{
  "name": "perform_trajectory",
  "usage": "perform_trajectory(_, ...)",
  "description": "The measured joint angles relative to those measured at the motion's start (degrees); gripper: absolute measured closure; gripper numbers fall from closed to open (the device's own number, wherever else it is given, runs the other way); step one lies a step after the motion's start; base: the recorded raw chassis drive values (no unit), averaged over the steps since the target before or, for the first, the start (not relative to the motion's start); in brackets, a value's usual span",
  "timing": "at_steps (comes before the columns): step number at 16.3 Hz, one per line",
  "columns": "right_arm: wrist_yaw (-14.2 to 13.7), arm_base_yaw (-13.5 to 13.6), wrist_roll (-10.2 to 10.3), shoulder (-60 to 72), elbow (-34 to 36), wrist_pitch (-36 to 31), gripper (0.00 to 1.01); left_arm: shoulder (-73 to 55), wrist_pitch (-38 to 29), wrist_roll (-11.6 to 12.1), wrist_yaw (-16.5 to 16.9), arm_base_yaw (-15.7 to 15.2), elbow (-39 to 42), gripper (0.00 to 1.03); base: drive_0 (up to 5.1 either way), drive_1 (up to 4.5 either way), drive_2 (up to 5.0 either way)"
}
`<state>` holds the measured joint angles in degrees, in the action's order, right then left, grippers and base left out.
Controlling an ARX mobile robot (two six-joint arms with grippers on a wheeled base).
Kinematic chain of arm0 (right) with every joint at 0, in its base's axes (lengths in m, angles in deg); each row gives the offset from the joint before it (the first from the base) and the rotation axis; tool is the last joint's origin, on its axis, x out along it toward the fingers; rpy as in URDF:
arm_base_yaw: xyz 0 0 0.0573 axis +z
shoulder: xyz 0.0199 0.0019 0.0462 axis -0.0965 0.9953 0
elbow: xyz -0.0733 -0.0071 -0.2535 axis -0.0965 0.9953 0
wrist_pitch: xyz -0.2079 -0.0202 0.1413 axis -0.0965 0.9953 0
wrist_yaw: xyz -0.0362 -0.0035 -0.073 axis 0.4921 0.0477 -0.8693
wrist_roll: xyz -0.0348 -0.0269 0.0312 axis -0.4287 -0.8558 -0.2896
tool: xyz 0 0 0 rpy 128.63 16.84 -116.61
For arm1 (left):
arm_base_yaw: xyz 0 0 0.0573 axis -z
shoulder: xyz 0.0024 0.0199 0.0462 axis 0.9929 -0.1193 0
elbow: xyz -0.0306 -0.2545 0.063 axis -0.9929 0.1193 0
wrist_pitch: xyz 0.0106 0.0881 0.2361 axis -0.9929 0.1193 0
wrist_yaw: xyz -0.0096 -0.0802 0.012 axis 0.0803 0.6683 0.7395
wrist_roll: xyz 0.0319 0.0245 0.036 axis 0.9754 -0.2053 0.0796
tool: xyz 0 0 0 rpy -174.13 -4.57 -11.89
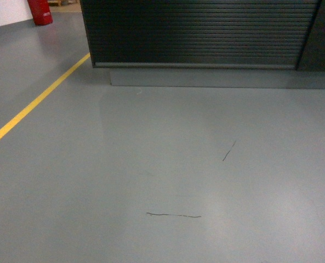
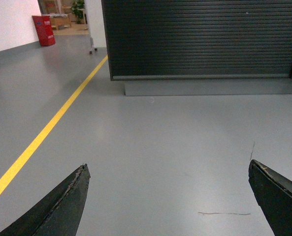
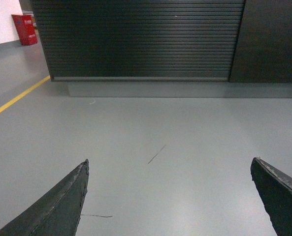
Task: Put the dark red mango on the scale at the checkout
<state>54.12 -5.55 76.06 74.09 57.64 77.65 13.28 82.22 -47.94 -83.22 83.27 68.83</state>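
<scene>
Nearest to us in the left wrist view, the left gripper stands spread wide, its two dark fingers poking in from the lower corners of the frame with nothing but bare floor between them. Same story in the right wrist view: the right gripper is splayed open, dark fingertips at the bottom left and bottom right, holding nothing at all.

Below and ahead lies the grey floor, glossy and softly lit. A thin dark scuff runs along the lower middle of the head view, and a shorter slanted scratch sits right of centre, a little farther up. Along the left edge a yellow line cuts diagonally up toward the top.

Farther on, filling the top of the frame, is the checkout, showing only its dark, horizontally ribbed front panel above a plain grey plinth (the counter top is out of frame in all three views). The dark red mango and the scale appear in none of the views.

At the far upper left, a red object stands on the floor by a white wall.
</scene>
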Motion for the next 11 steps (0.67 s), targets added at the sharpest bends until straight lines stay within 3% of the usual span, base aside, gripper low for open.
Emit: perform_trajectory(11,0.00,0.00,0.00,0.00,0.00,0.04,0.03,0.00,0.00,0.00,0.00,0.00,0.00,0.05,0.1,2.89,-2.7)
